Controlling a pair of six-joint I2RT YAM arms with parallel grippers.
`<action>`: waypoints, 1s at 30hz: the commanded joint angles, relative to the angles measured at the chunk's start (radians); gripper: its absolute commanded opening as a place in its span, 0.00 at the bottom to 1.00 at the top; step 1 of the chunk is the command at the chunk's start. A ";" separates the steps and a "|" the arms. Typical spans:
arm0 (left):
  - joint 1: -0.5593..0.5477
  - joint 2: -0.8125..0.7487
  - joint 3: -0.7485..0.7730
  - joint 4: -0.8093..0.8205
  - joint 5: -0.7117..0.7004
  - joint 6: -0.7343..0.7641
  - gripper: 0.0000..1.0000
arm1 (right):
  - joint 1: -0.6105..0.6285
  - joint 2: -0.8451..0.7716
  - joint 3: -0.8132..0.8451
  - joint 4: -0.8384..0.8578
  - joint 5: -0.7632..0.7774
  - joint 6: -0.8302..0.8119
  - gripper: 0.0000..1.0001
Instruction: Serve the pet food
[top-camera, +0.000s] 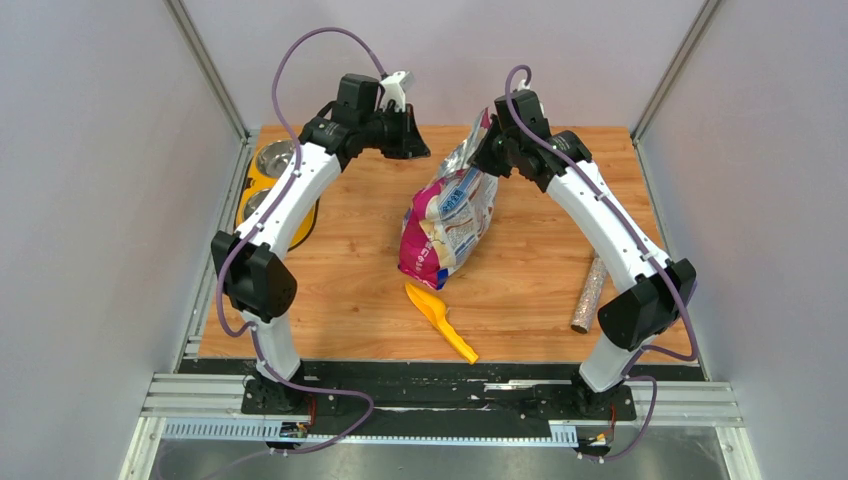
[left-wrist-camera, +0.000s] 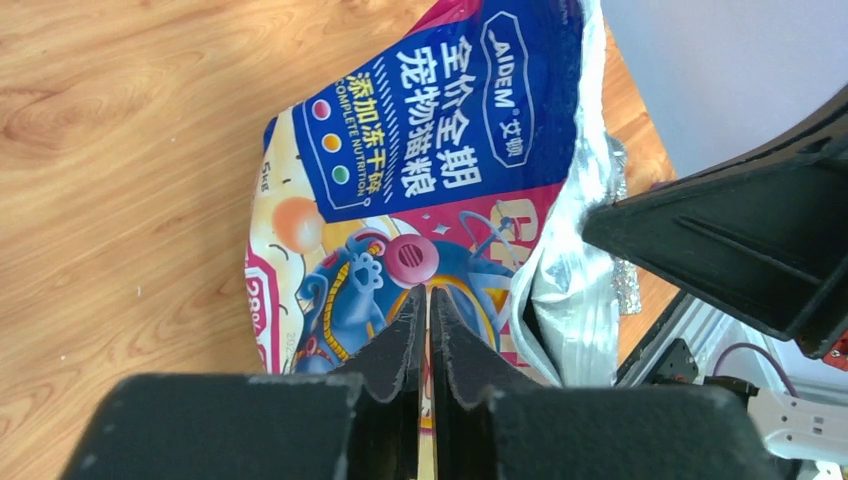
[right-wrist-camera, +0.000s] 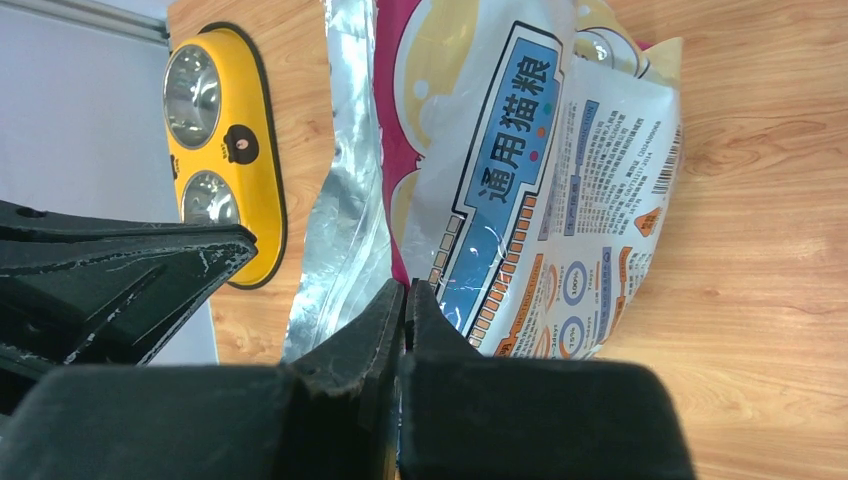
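We judge the serving barely begun. The cat food bag (top-camera: 445, 225) sits mid-table, leaning, its bottom on the wood and its torn top lifted toward the far right, foil lining showing at the mouth. The right claw (right-wrist-camera: 405, 292) is clamped on that top edge, holding the bag up. The left claw (left-wrist-camera: 429, 295) has its fingers pressed together with nothing between them, hovering just left of the bag's mouth. We see no kibble anywhere: both steel cups in the yellow feeder (right-wrist-camera: 200, 143) look bare. The orange scoop (top-camera: 440, 320) lies flat just near of the bag's bottom, untouched. So scooping or pouring, and the carry to the feeder, are all left to do. For room, the feeder sits hard against the left wall (top-camera: 110, 180) at the table's (top-camera: 340, 300) far-left corner, with the left arm's forearm passing over it. Bare wood lies between it and the bag. The speckled tube (top-camera: 588, 295) lies on the right, close by the right arm's elbow. The scoop's handle reaches almost to the near edge.
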 joint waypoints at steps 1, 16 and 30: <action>0.005 -0.055 0.033 0.052 0.105 0.000 0.15 | -0.009 -0.008 0.030 -0.008 -0.056 -0.044 0.00; 0.005 -0.081 -0.047 0.120 0.143 0.069 0.66 | -0.012 0.095 0.080 -0.007 -0.163 -0.001 0.31; -0.036 0.025 0.027 0.061 0.172 0.104 0.70 | -0.013 0.087 0.078 0.004 -0.187 -0.005 0.00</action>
